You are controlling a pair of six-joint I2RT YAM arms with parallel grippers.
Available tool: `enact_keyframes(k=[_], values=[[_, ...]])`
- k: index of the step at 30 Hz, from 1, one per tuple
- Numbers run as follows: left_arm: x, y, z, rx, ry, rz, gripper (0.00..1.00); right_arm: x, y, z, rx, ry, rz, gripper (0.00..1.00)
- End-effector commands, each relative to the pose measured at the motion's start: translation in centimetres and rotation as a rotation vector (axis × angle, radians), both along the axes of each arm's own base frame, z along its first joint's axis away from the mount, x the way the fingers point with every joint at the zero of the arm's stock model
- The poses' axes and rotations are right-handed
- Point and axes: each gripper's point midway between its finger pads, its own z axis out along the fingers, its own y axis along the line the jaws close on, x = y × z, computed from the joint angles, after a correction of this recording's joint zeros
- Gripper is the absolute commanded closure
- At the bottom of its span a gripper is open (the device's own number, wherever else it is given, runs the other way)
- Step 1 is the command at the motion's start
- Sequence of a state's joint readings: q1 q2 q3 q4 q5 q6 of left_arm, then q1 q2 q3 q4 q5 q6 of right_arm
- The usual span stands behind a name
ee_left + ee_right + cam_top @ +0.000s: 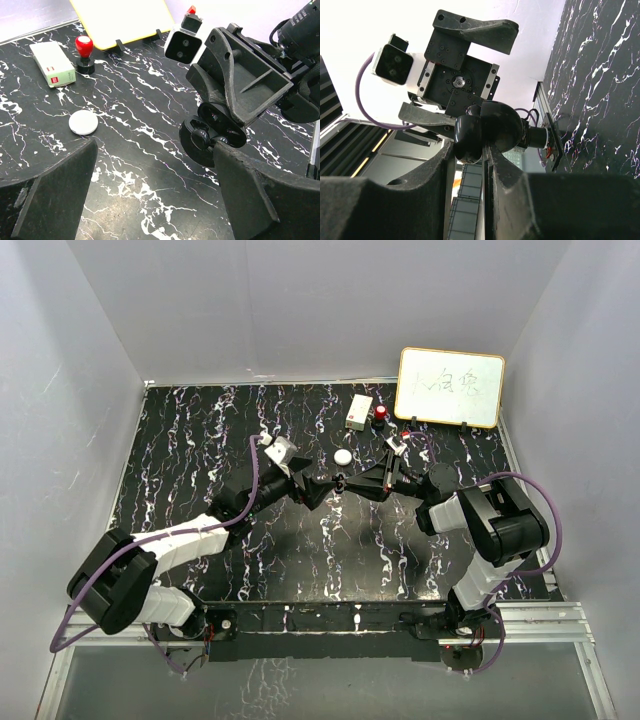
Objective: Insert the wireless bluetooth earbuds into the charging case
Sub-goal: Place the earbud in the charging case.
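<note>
Top view: both arms reach in and meet nose to nose over the middle of the black marbled table [200, 440]. The left gripper [318, 488] and right gripper [354, 483] are almost touching. Whatever's between them is too small to read from up here. A white round puck [343, 456] lies just behind them. A white box [359, 412], a red-topped stamp [381, 415] and a small whiteboard [450, 387] sit farther back.

Left wrist view: the left jaws are gaping wide with nothing in them. Right in front, the right gripper pinches a black round charging case [200, 144], up off the table. It looks hinged open toward the camera. Honestly can't pick out the earbuds in it.

Right wrist view: the right fingers are clamped tight on the case. The left gripper faces it, spread wide.
</note>
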State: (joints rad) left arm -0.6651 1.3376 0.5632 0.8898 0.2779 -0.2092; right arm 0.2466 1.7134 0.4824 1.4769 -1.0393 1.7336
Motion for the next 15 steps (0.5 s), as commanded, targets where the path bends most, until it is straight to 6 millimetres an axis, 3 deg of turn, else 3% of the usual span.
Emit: enact_keyframes(k=[1,15], values=[[0.68,-0.21,1.56,-0.008,-0.046,0.015,0.01,-2.42,-0.59,5.12,0.096,-0.383,-0.006,1.0],[0.96,0.45,1.15,0.015,-0.049,0.051,0.01,-2.53,-0.62,5.17,0.096,-0.386,-0.004,1.0]])
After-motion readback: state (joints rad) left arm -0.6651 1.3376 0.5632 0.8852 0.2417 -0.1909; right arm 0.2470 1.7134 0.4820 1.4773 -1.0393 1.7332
